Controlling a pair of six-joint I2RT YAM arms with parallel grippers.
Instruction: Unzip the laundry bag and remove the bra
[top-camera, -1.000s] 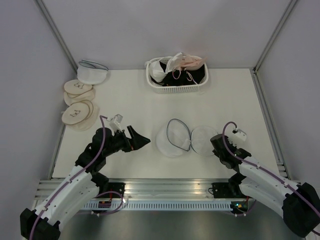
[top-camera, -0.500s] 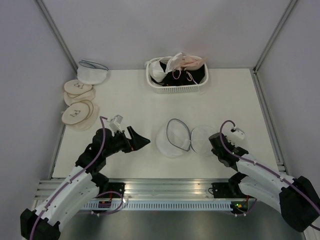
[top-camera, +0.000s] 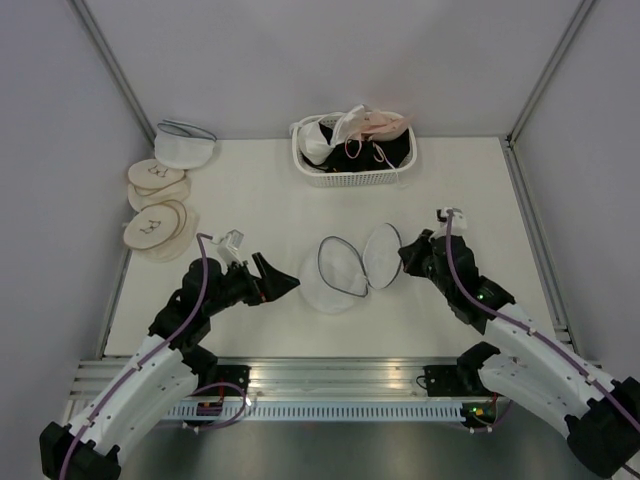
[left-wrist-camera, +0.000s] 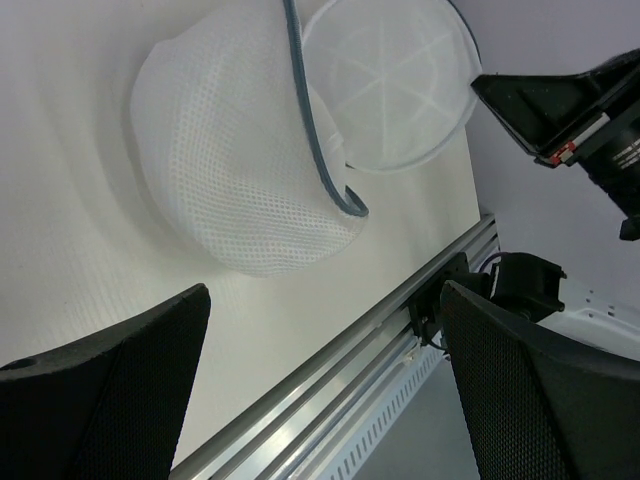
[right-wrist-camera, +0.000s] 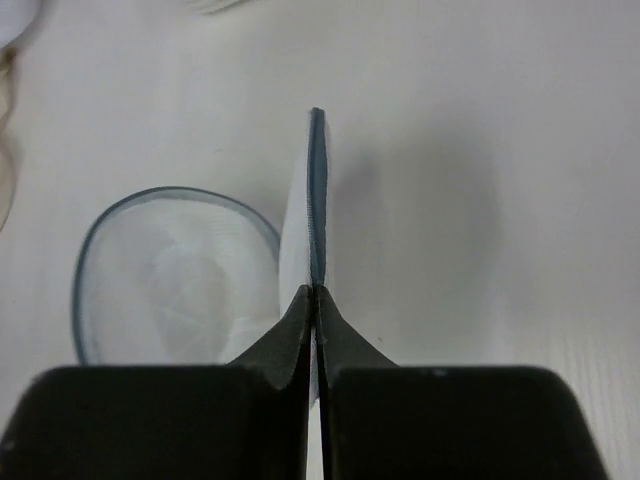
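Laundry bag (top-camera: 338, 278) mid-table, unzipped, its two halves hinged apart. One half lies like a bowl on the table (top-camera: 250, 200). The other stands on edge — the right gripper (top-camera: 404, 254) pinches its dark rim, fingers pressed together on it. Left gripper (top-camera: 283, 281) sits just left of the bag, fingers spread wide, holding nothing, clear of the mesh. Bra (top-camera: 386, 122) — pale pink — lies on top of the other garments (top-camera: 322, 146) in the white basket (top-camera: 350, 178) at the table's far edge.
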